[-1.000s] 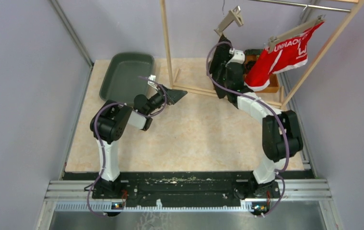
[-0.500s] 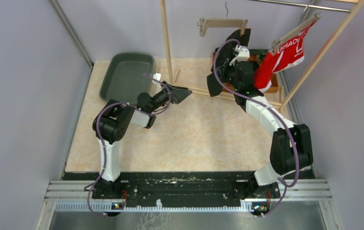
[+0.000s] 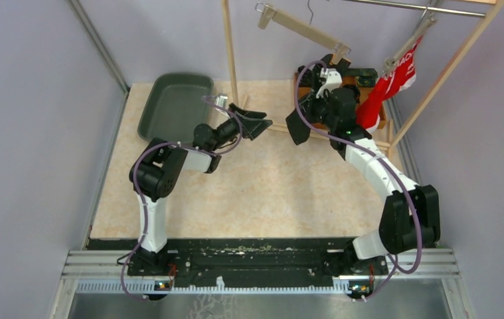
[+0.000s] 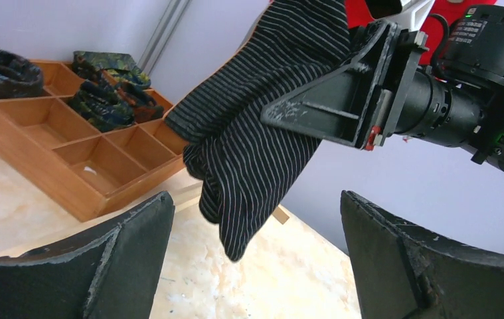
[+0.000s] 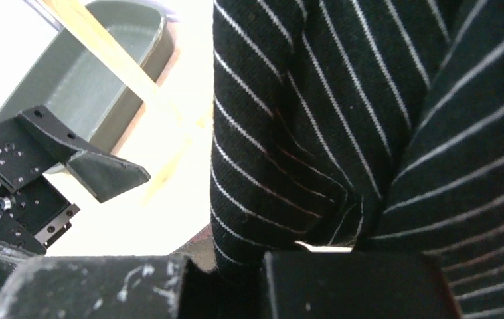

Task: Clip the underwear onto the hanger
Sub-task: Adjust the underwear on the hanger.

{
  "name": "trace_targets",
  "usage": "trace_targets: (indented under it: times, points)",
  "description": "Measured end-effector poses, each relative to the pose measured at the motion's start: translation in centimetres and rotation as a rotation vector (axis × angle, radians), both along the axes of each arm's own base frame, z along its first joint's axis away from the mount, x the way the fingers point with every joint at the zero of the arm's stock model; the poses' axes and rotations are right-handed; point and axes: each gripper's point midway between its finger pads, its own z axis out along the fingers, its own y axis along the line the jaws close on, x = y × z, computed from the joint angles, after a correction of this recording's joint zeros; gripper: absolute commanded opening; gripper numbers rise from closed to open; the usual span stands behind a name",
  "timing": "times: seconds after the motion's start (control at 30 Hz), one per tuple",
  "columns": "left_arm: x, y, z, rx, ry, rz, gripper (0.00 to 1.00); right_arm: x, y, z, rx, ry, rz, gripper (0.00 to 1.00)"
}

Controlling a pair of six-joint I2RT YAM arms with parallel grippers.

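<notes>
Underwear [image 4: 262,113]: one striped pair in closed right end effector [image 5: 226,282]; left end effector [image 3: 260,124] open; two hangers [image 3: 302,28] overhead.

This looks like a robot test lab: a small booth with plain grey walls [image 3: 30,133], a left robot arm [image 3: 151,178] and a right robot arm [image 3: 372,166] bolted to a metal rail [image 3: 89,266], and a tan table [image 3: 269,199].

Green tray [image 3: 148,109] back left; wooden rack [image 3: 230,50] beside; divided wooden box [image 4: 70,174] inside rack.
</notes>
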Motion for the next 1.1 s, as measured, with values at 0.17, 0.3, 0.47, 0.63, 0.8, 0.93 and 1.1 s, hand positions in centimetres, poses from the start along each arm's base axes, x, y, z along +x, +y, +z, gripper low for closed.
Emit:
trace_targets:
  times: [0.17, 0.3, 0.47, 0.63, 0.8, 0.93, 1.1]
  points:
    - [-0.6, -1.2, 0.8, -0.008, -0.028, -0.021, 0.99, -1.4, -0.5, -0.6, -0.059, 0.035, 0.020, 0.00]
    - [-0.9, -1.9, 0.6, -0.001, -0.030, -0.028, 0.99, -2.4, -1.9, -1.4, -0.109, 0.084, -0.026, 0.00]
    - [-0.8, -2.7, 0.1, 0.003, -0.021, -0.036, 0.99, -3.4, -3.8, -2.3, -0.168, 0.140, -0.104, 0.00]
    - [-0.8, -4.0, 0.0, -0.005, -0.025, -0.051, 0.99, -4.4, -5.2, -1.9, -0.198, 0.150, -0.160, 0.00]
    - [-0.9, -5.8, -0.7, -0.007, -0.018, -0.072, 0.99, -5.6, -6.7, -0.6, -0.218, 0.135, -0.218, 0.00]
    - [-0.9, -7.3, -0.9, -0.021, -0.019, -0.096, 0.99, -6.3, -7.5, 0.0, -0.234, 0.128, -0.242, 0.00]
    - [-0.8, -8.9, -1.8, -0.035, 0.006, -0.128, 0.99, -6.8, -7.8, -0.4, -0.255, 0.149, -0.244, 0.00]
